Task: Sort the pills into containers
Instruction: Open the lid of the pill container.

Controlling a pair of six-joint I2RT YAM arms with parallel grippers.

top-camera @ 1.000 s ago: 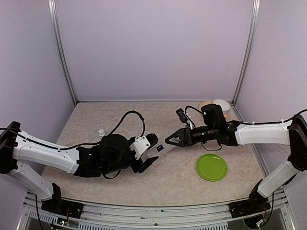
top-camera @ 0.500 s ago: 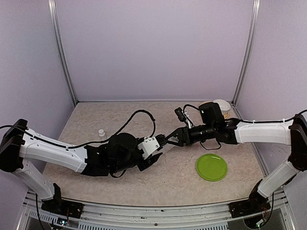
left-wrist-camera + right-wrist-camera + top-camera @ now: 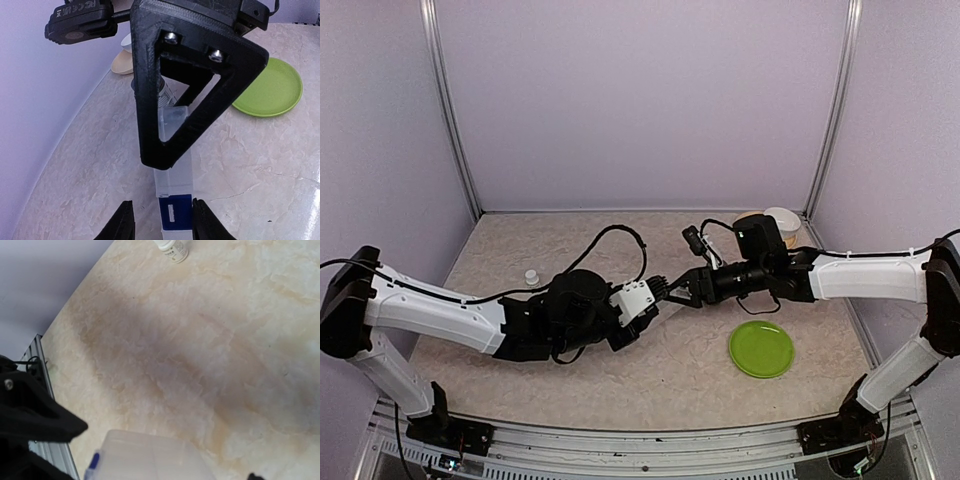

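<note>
From above, the left gripper (image 3: 656, 294) and right gripper (image 3: 684, 291) are seen tip to tip. In the left wrist view the pill box (image 3: 175, 192) is straddled by narrowed, unclamped fingers (image 3: 123, 225). In the right wrist view it is flanked by wide fingers (image 3: 40, 420). Steadying the box is judged underway, and closure is called for next.

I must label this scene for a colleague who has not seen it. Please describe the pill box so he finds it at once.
Look at the marble-patterned table. Near its middle, left of the round green plate, is the pill box. Unlike the plate, it is flat, long and clear, with a blue end.
</note>
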